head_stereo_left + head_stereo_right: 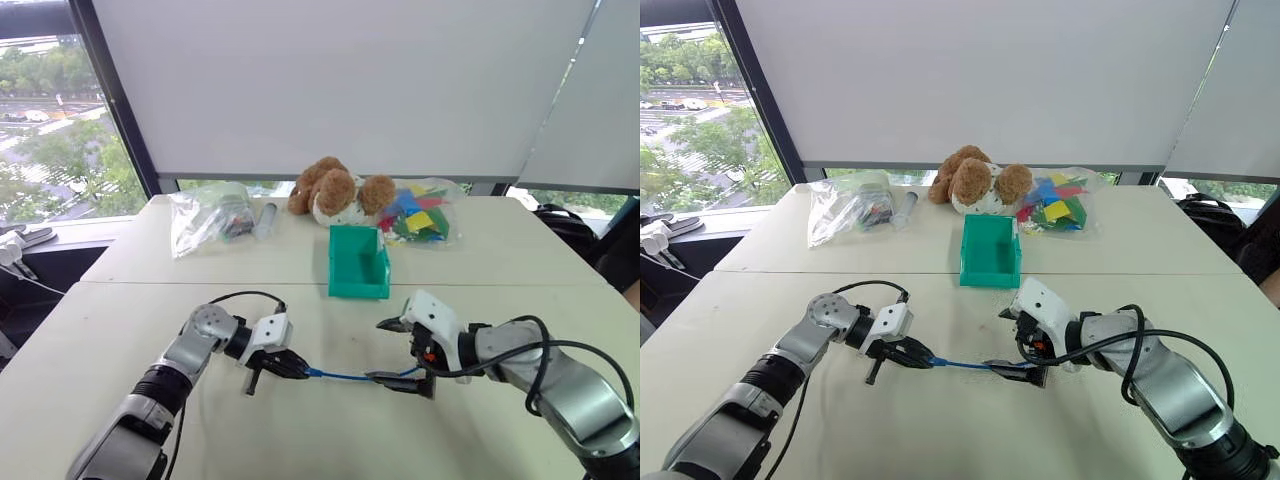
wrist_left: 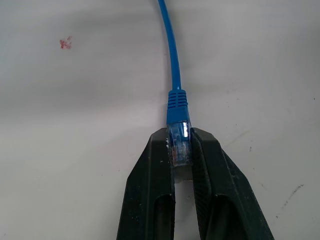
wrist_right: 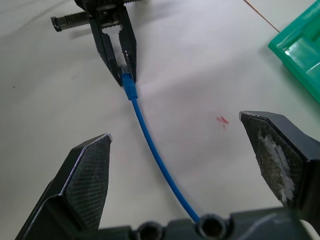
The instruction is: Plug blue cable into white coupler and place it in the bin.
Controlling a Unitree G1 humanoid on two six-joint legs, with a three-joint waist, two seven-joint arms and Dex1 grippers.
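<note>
The blue cable (image 1: 345, 377) lies on the white table between my two grippers. My left gripper (image 2: 180, 137) is shut on the clear plug (image 2: 180, 142) at the cable's end, low over the table. From there the cord (image 3: 150, 145) runs toward my right gripper (image 3: 175, 126), which hovers open and wide above it with nothing between its fingers. The cable's other end passes under the right gripper's base and is hidden. The teal bin (image 1: 358, 290) stands behind the grippers, near the table's middle. The white coupler is out of view.
Behind the bin lie a brown teddy bear (image 1: 335, 190) and a clear bag of coloured blocks (image 1: 420, 215). Another clear bag (image 1: 210, 215) and a grey tube (image 1: 268, 218) sit at the back left. A small red mark (image 3: 221, 120) is on the table.
</note>
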